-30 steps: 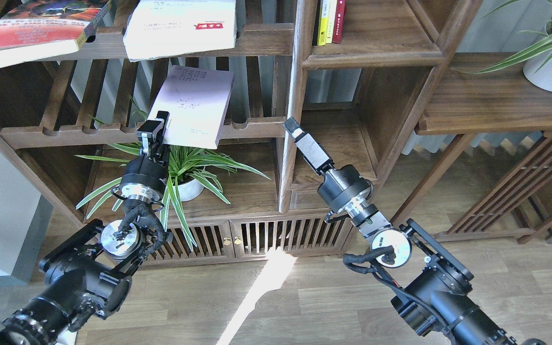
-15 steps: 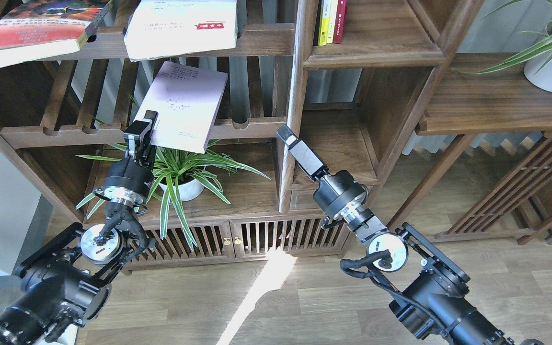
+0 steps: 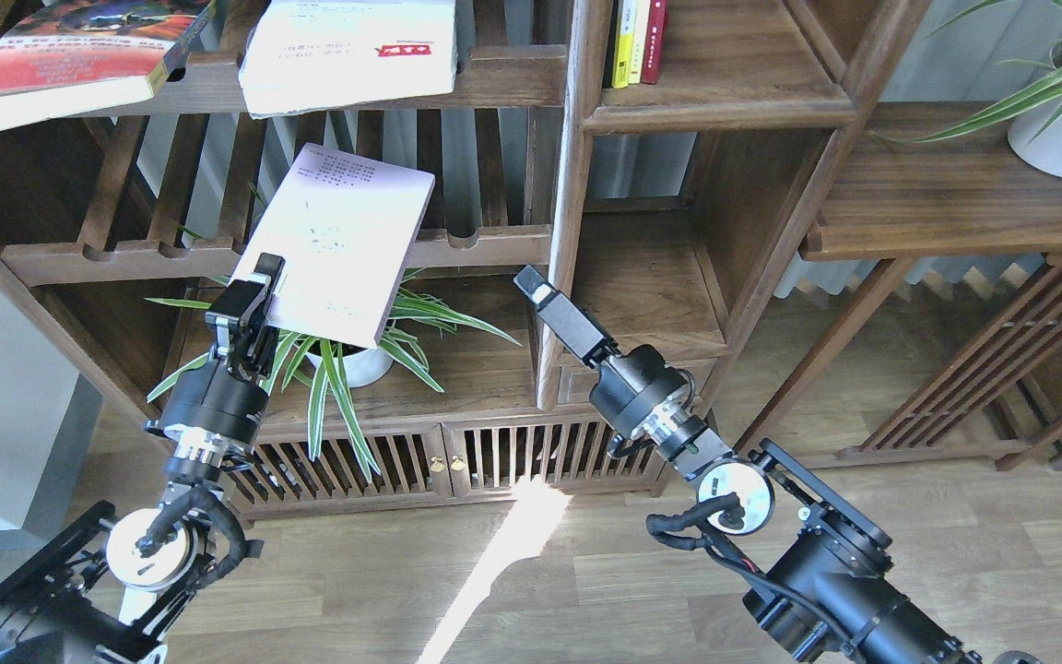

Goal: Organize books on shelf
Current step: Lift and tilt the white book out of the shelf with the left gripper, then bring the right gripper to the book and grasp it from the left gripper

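Left jaws (image 3: 259, 281) clenched on the thin white book's (image 3: 333, 244) lower-left corner; over the last second they've pulled it down and left, off the slatted rack (image 3: 476, 242), now hanging over the plant (image 3: 347, 346). Extraction done; target shelf (image 3: 651, 286) sits right of the jaws. Right jaws (image 3: 533, 288): state unreadable, empty, near the shelf post.

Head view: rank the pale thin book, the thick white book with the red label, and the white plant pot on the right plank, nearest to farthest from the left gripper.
1. The pale thin book, pinched at its lower-left corner by the left gripper.
2. The thick white book with the red label, on the slatted rack above, slightly right.
3. The white plant pot, far right on the open plank.
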`<state>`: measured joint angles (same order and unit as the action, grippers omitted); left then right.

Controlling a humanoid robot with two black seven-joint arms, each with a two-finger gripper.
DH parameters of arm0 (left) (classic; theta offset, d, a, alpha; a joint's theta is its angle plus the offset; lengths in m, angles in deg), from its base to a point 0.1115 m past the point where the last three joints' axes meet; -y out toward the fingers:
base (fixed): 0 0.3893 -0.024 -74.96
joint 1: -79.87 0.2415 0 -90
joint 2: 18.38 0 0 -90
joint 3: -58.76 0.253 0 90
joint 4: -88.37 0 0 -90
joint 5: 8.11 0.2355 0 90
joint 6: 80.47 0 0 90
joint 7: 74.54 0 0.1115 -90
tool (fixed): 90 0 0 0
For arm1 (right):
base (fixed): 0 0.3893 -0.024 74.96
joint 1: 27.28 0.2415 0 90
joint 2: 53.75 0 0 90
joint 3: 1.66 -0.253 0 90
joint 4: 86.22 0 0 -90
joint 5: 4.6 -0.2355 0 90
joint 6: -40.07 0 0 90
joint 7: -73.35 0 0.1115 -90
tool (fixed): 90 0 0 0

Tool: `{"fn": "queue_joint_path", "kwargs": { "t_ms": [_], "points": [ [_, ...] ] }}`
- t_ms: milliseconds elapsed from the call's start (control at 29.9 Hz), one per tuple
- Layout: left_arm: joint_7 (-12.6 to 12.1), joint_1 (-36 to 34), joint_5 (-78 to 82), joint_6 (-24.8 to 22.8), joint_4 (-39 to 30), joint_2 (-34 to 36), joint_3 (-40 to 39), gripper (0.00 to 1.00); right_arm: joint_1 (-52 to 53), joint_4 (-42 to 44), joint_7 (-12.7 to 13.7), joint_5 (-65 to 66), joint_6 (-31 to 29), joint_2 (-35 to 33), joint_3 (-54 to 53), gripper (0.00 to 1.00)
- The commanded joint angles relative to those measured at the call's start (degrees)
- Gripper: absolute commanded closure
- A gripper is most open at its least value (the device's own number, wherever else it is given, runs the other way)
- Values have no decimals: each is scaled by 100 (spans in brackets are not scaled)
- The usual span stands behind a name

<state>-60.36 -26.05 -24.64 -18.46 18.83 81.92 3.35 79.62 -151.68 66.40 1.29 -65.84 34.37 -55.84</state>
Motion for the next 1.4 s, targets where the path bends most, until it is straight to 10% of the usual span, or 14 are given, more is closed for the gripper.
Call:
{"fn": "queue_joint_path", "kwargs": {
  "t_ms": [0, 702, 1370],
  "points": [
    [6, 273, 140, 0, -445, 95, -49, 98, 41, 77, 0, -9, 0, -6, 48, 0],
    [-90, 2286, 1011, 0, -2125, 16, -505, 98, 32, 226, 0, -9, 0, 170, 215, 0],
    [-213, 1329, 1055, 0, -1668, 51, -427, 98, 226, 209, 18, -35, -378, 188, 593, 0]
  ]
}}
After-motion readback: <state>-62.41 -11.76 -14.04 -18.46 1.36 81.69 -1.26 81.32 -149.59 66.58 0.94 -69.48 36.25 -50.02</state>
